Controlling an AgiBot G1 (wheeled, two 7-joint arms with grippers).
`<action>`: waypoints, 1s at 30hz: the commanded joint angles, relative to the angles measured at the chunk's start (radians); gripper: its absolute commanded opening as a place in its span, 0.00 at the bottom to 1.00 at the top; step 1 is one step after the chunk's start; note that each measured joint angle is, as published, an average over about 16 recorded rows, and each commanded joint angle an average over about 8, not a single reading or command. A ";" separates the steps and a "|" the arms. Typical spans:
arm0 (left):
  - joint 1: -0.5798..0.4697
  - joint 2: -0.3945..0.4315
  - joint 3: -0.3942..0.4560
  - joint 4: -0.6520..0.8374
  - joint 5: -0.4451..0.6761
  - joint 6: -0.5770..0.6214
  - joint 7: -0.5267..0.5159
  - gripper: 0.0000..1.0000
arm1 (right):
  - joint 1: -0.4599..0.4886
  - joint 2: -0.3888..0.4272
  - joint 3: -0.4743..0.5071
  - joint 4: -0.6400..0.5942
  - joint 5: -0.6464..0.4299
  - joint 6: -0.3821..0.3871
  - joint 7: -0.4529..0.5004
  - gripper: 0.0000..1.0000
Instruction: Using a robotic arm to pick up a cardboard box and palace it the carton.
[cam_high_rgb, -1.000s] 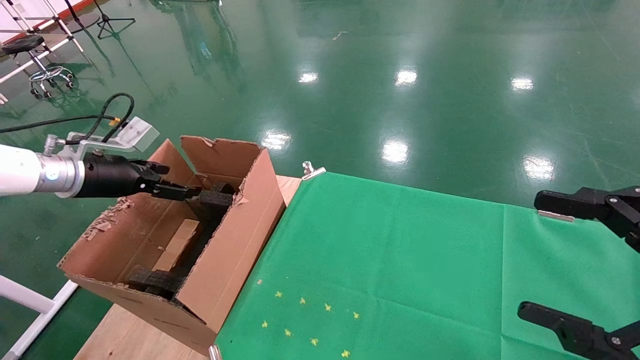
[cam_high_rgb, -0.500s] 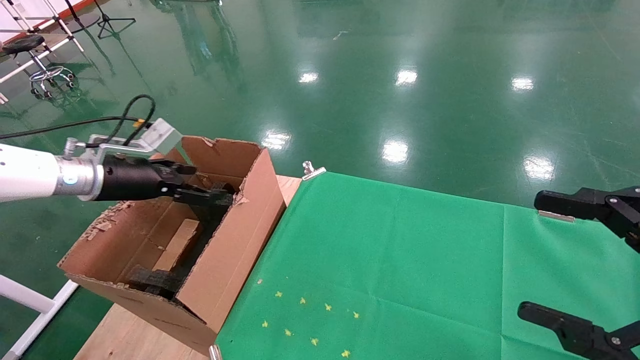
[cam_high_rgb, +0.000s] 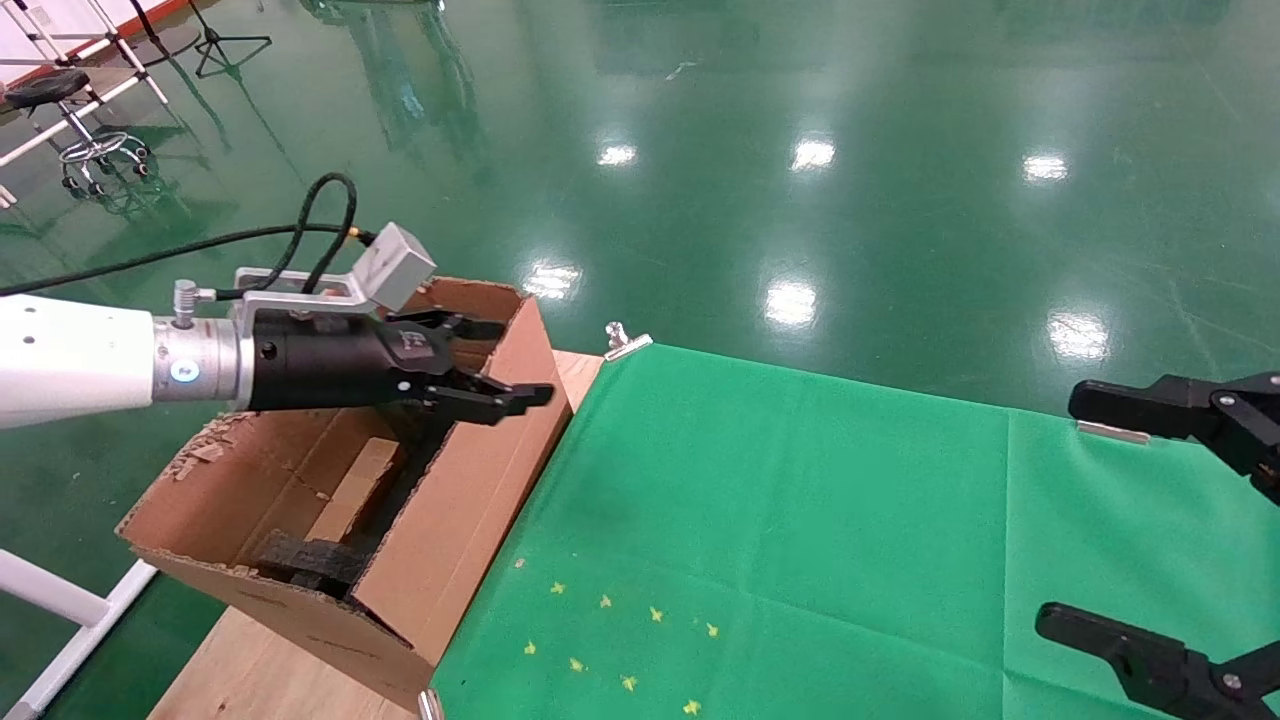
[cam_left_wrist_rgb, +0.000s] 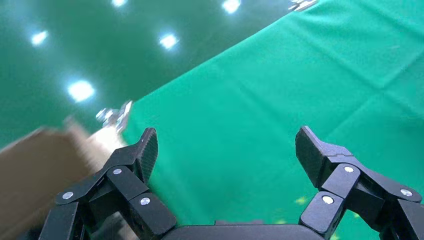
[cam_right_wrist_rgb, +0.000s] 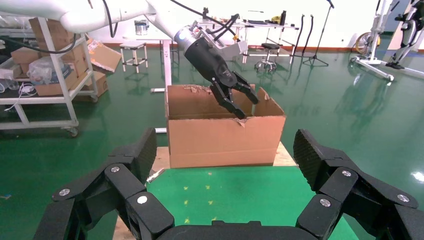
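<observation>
- Note the robotic arm (cam_high_rgb: 90, 360): white, its empty left claw (cam_high_rgb: 500, 360) spread above the carton's rim.
- Note the carton (cam_high_rgb: 440, 530): large, brown, flaps upright, on the bench's left end.

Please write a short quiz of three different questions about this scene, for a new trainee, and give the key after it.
1. True or false: the left hand is open and holds nothing.
2. Where is the left hand? A) low inside the carton, B) above the carton's wall beside the green cloth, C) resting on the cloth.
3. Fill the gap: the right hand is open at the table's right side and faces the ____.

Key: 1 true. 2 B. 3 carton.
</observation>
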 joint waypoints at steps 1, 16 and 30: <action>0.016 0.002 -0.012 -0.023 -0.031 0.012 0.012 1.00 | 0.000 0.000 0.000 0.000 0.000 0.000 0.000 1.00; 0.139 0.013 -0.101 -0.195 -0.265 0.102 0.101 1.00 | 0.000 0.000 0.000 0.000 0.000 0.000 0.000 1.00; 0.253 0.023 -0.184 -0.355 -0.482 0.186 0.183 1.00 | 0.000 0.000 0.000 0.000 0.000 0.000 0.000 1.00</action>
